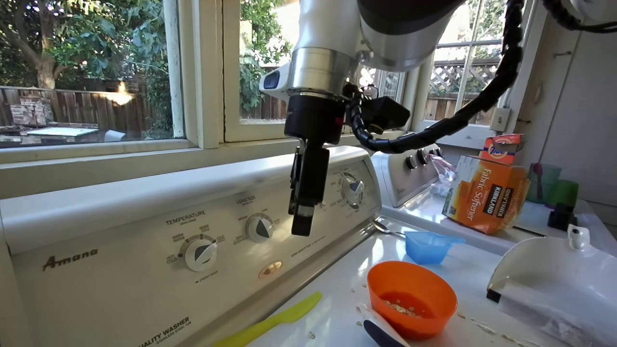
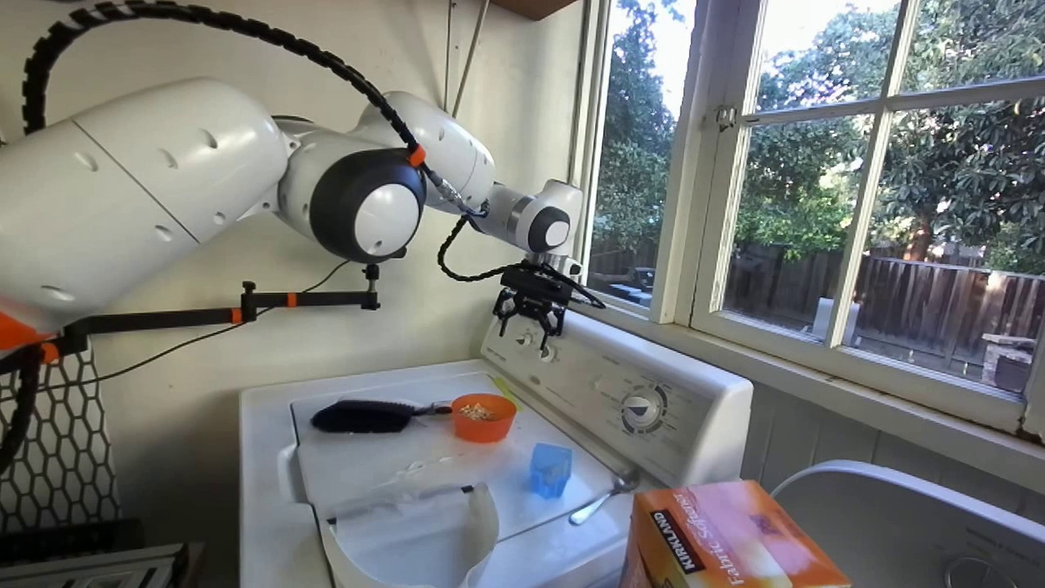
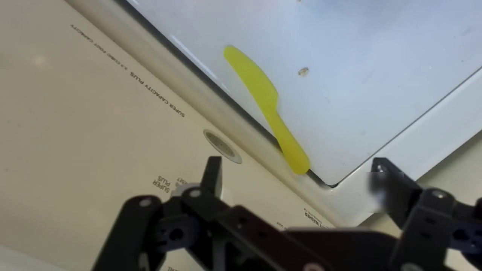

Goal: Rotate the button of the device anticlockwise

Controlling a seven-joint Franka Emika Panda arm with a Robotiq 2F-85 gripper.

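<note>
The device is a white Amana washer with a sloped control panel. In an exterior view it bears a temperature knob, a load-size knob and a larger dial. The dial also shows in an exterior view. My gripper hangs pointing down in front of the panel, its tips near the load-size knob's height. In an exterior view the gripper overlaps the two smaller knobs. In the wrist view the gripper is open with nothing between its fingers. A knob there is partly hidden behind the left finger.
A yellow knife, an orange bowl, a blue cup, a spoon and a white dustpan lie on the washer lid. A fabric softener box stands beyond. A black brush lies near the bowl.
</note>
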